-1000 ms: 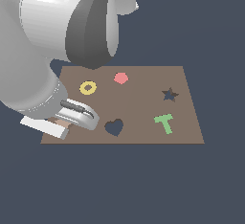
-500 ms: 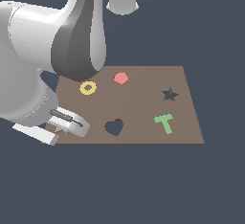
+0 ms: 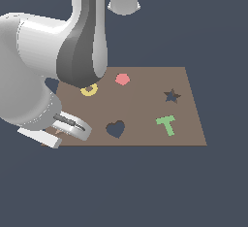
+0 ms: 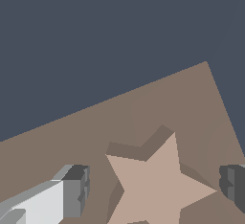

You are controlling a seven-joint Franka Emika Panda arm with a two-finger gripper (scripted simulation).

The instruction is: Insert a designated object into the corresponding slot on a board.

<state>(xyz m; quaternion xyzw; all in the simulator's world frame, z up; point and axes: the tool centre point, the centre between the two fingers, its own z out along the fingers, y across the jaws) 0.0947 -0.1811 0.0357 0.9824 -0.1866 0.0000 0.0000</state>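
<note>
**Gripper straddling the star at the board's near corner**

The arm is reaching down to the corner of the board (image 3: pixel 145 109) nearest the exterior view's left, and the gripper (image 4: pixel 150 189) is hanging low over it with its fingers spread wide. In the wrist view the pale tan-pink star (image 4: pixel 158 180) is lying flat on the brown surface between the two fingers (image 4: pixel 74 192), with clear brown board showing on either side of it, so the gripper is open and has hold of nothing. Judging from that spacing, the fingers are lining up either side of the star so that closing would catch it across its points; the grasp itself is not yet made.

The star-shaped slot (image 3: pixel 171 95) is sitting well apart from the gripper, toward the exterior view's right side of the board, just above the green T (image 3: pixel 166 124). The carry will therefore have to cross the board, passing near the heart cutout (image 3: pixel 115 129).

The exterior view is giving the whole layout, including the yellow ring (image 3: pixel 89 90) and the red piece (image 3: pixel 122 79), but the bulky arm is hiding most of the star. Only the wrist view is clearly showing the star and the finger gap, while it shows none of the slot.
</note>
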